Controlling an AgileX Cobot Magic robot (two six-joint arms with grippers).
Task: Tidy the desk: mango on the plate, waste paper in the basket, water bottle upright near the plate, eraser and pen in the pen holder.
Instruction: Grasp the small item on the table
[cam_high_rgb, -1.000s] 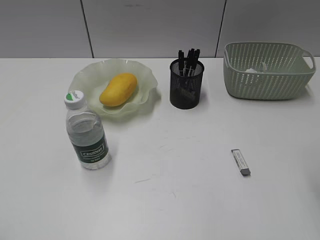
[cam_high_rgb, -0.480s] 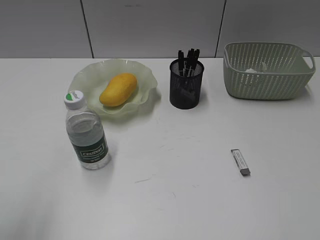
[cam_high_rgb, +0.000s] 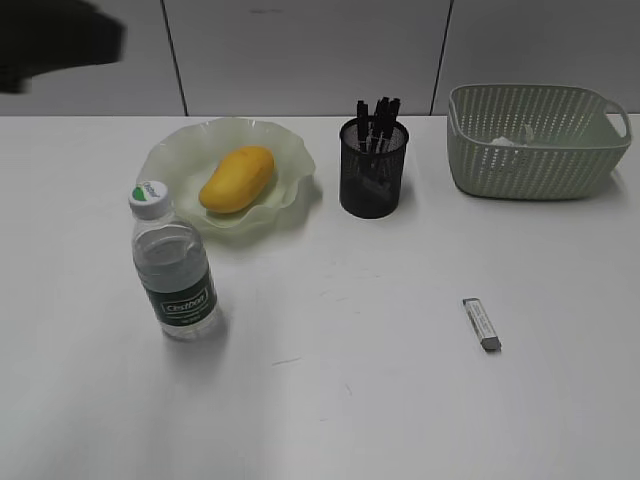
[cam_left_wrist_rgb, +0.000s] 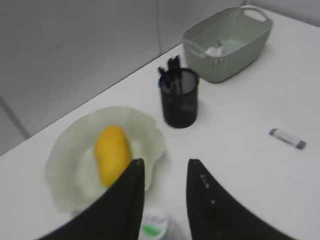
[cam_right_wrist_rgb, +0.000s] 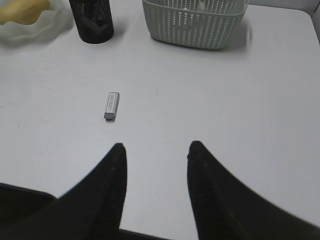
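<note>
A grey panelled wall (cam_high_rgb: 300, 55) runs behind the far edge, split by thin dark seams into wide panels. One seam is left of centre and another right of centre in the exterior view. The left wrist view shows the same wall (cam_left_wrist_rgb: 75, 55), blurred.

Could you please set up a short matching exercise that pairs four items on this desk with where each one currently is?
Things:
1. mango
2. eraser
3. waste paper
4. water bottle

Places:
A. lying flat on the bare desk
B. inside the basket
C. on the plate
D. standing upright in front of the plate

Pairs: 1-C, 2-A, 3-B, 4-D
</note>
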